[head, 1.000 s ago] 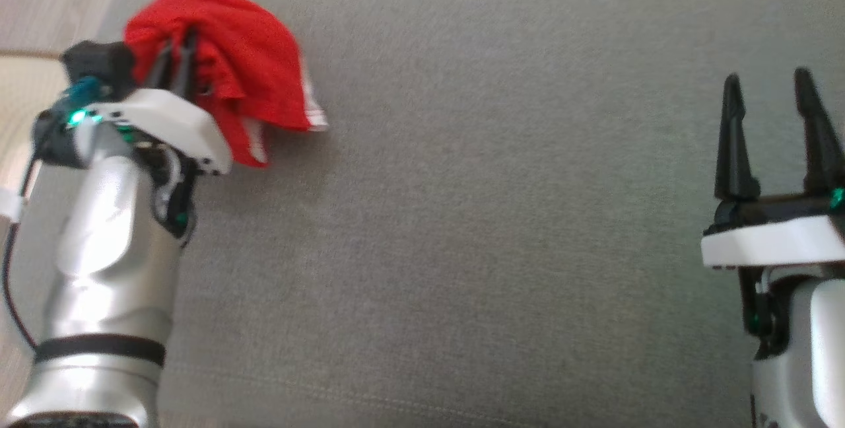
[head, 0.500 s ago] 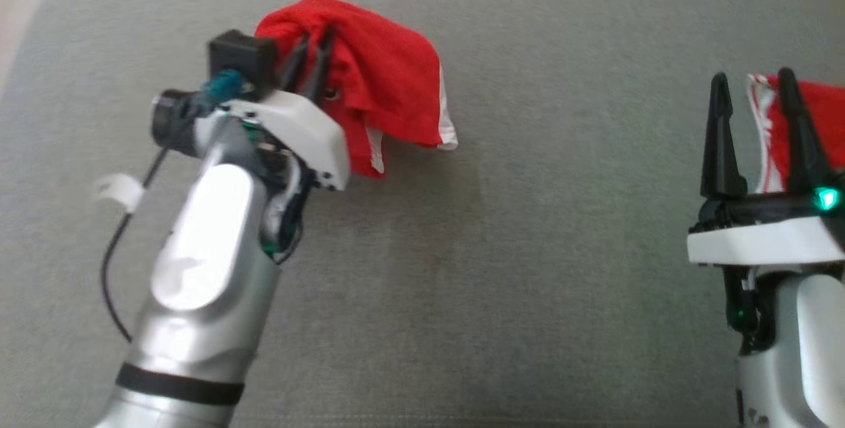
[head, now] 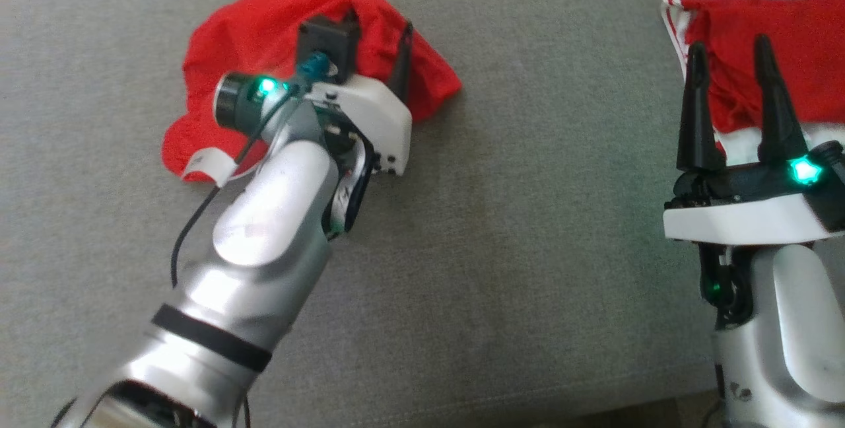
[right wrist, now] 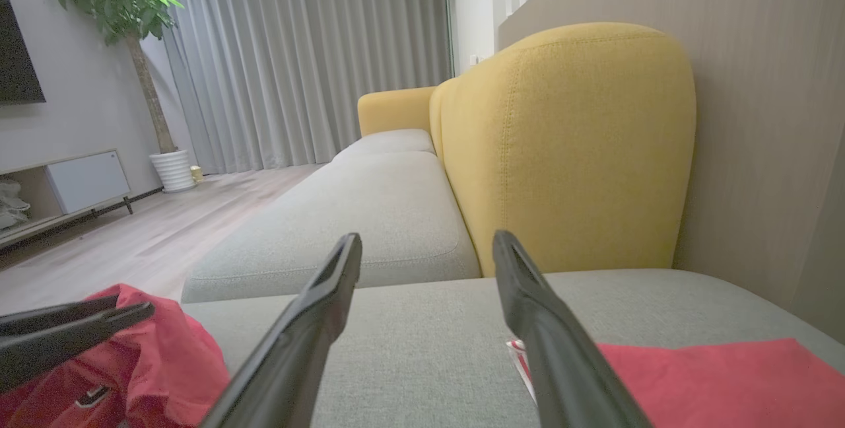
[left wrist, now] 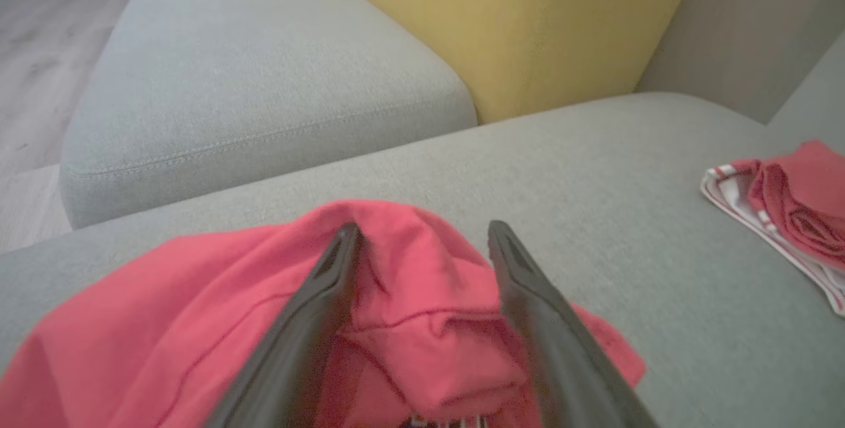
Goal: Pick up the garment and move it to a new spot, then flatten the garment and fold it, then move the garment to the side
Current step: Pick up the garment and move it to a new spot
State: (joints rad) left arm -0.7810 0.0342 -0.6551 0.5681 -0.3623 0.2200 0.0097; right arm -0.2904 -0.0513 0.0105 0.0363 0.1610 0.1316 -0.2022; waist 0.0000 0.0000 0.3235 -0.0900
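Red cloth, the garment [head: 264,25], lies bunched on the left half of the grey sofa seat [head: 528,216], well apart from a second red, white-striped garment [head: 779,18] at the seat's far right. My left gripper [head: 377,22] sits over it, fingers spread either side of a ridge, clamping nothing, and my right gripper [head: 729,45] hovers spread and empty. To flatten well I'd lift the left fingers straight clear so no fold snags, then take opposite hems and draw them apart low over the seat; I can read no brand or writing.
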